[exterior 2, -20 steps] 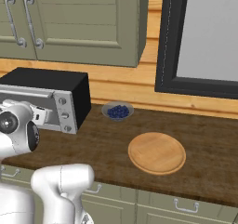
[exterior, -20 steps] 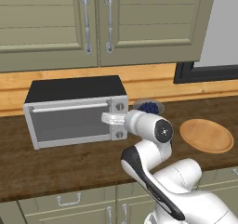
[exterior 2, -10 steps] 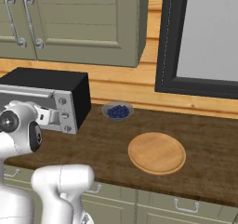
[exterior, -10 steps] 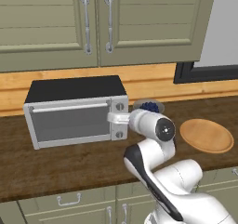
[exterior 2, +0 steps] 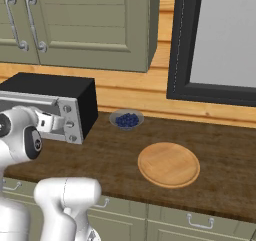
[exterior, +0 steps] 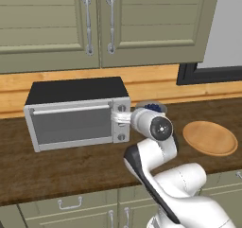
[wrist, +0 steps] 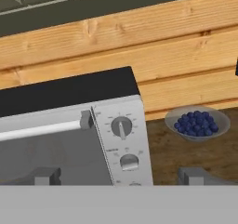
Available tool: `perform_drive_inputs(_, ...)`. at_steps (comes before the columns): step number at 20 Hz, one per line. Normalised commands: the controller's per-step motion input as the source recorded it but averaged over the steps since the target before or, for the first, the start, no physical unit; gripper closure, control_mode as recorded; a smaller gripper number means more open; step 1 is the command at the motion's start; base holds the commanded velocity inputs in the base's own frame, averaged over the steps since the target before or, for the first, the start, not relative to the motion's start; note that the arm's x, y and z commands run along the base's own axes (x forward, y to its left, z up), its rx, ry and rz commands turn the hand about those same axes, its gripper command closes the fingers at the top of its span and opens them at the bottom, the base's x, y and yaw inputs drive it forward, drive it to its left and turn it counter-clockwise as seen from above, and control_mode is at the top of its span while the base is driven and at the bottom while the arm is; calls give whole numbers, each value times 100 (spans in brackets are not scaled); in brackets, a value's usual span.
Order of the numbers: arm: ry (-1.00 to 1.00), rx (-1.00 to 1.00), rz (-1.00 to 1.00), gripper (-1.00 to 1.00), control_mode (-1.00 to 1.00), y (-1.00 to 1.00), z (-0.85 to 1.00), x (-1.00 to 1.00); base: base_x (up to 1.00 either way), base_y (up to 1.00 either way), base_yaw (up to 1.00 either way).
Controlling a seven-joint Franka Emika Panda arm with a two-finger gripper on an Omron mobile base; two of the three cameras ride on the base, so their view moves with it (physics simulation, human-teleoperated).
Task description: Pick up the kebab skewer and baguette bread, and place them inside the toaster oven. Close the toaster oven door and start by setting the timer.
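Oven (exterior: 75, 113) on counter left of berry bowl (wrist: 197, 123); door (exterior: 71, 124) shut. Gripper (wrist: 118, 176) spread wide, empty, facing knobs (wrist: 121, 126). Skewer, baguette unseen, perhaps inside. Left, probably: setting timer.

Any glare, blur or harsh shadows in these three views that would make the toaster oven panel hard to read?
Left base view: even, flat light, no glare on the toaster oven door; the arm covers part of the knob panel. Right base view: sharp, the toaster oven throws only a soft shadow. Hand view: the knobs are crisp, their printed marks too small to read; the bowl of blueberries is in focus.
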Motion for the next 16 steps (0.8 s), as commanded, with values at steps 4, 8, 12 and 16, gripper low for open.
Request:
perform_drive_inputs(4,0,-4,0,-100,-100,0,-3,2,0,0,0)
perform_drive_inputs(8,1,-6,0,-100,-100,4,-17,13,0,0,0)
perform_drive_inputs(12,-3,-7,0,-100,-100,5,-21,27,0,0,0)
perform_drive_inputs(16,-8,-3,0,-100,-100,0,-10,34,0,0,0)
